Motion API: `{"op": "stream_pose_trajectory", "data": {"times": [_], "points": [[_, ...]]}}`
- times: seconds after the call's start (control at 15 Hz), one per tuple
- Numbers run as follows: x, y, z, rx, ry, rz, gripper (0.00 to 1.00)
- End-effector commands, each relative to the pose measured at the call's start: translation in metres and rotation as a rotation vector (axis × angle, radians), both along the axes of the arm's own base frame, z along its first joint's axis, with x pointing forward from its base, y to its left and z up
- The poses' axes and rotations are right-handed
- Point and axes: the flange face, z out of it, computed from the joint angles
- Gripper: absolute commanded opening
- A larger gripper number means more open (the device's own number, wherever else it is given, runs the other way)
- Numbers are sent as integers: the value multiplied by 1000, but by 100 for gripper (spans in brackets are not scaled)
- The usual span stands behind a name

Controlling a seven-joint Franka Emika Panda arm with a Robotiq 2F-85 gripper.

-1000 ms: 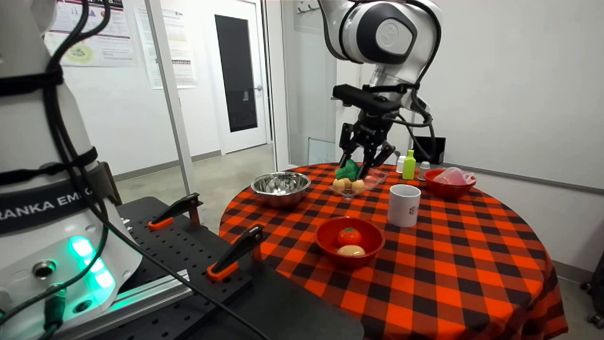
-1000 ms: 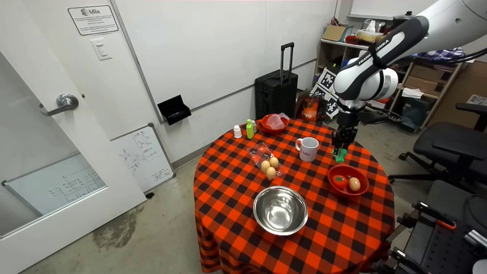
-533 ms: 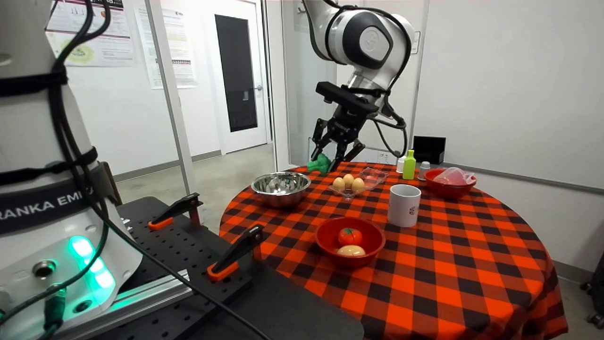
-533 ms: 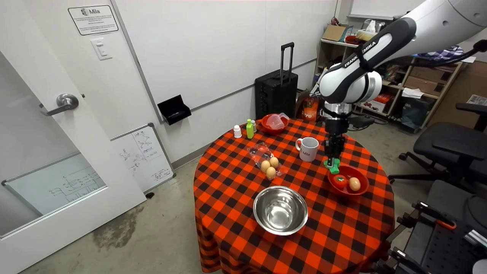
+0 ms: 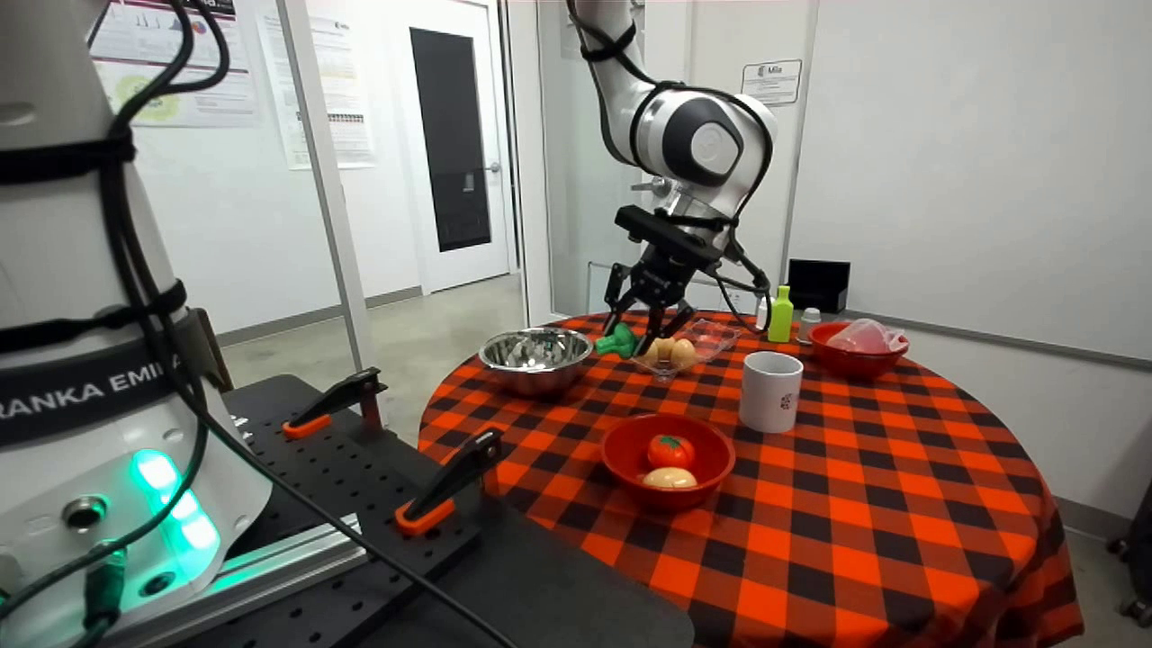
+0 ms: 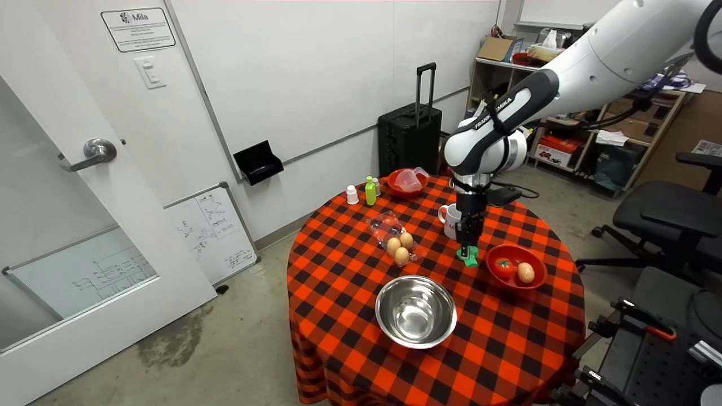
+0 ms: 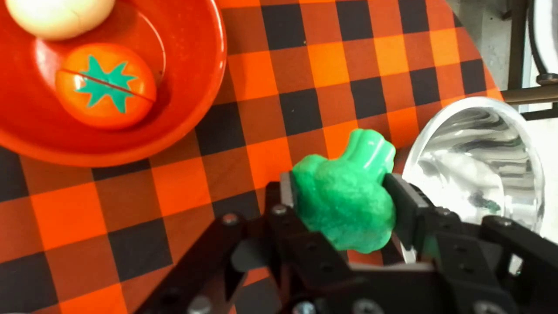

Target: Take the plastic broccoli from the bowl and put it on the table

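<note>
Green broccoli, pinched between tips of the claw, over checked table

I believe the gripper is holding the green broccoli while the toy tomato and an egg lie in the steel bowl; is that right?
Not quite: the toy tomato and the egg lie in the red bowl, not the steel bowl, as the wrist view shows. The gripper is indeed holding the green broccoli.
</note>
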Motion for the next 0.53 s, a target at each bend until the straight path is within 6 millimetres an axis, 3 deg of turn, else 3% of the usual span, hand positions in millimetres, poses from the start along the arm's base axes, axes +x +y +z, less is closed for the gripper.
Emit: {"op": "stream_pose_trajectory", "data": {"times": [0.0,0.47], "points": [[32,3,-27,-25,-12,15,27],[59,8,-62,-148,-130,-51,27]]}}
